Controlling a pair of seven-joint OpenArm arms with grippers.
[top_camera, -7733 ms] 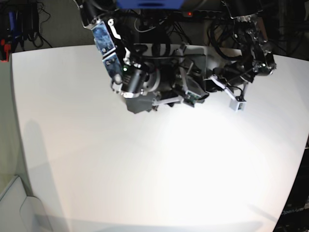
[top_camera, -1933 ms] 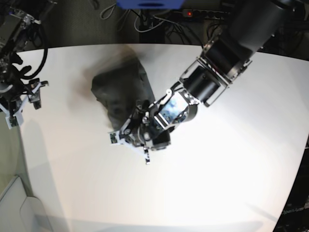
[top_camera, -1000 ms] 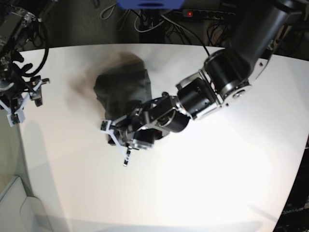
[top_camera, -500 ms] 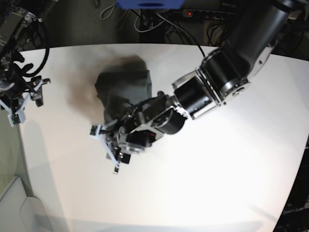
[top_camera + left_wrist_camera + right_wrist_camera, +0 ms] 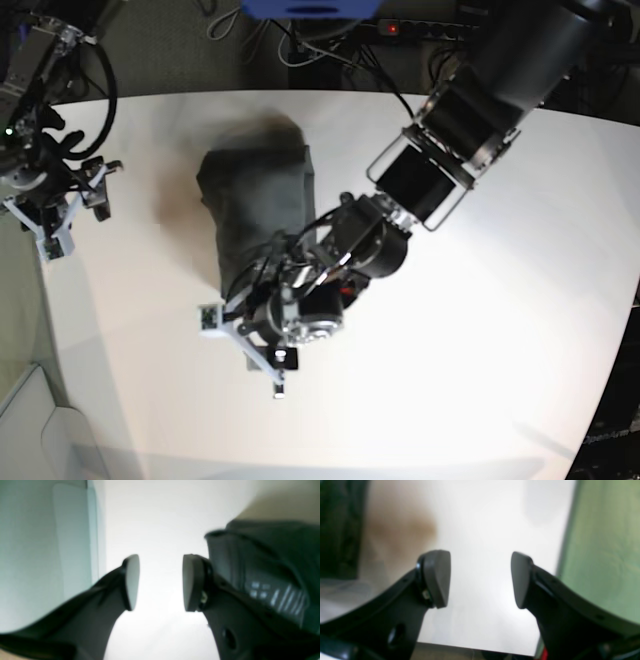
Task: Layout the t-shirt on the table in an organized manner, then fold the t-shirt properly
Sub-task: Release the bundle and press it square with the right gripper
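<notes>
Two claws, left claw [image 5: 160, 582] and right claw [image 5: 480, 578], both parted and empty; one t-shirt [image 5: 258, 205], one table [image 5: 480, 330].

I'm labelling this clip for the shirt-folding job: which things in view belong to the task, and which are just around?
Belongs to the job:
- t-shirt, bunched up, not laid out
- table
- left gripper, open beside the shirt's edge
- right gripper, open near the table's edge

Just around:
- cables behind the table
- power strip

Parted right hand [image 5: 480, 580] above table [image 5: 480, 530]
</notes>
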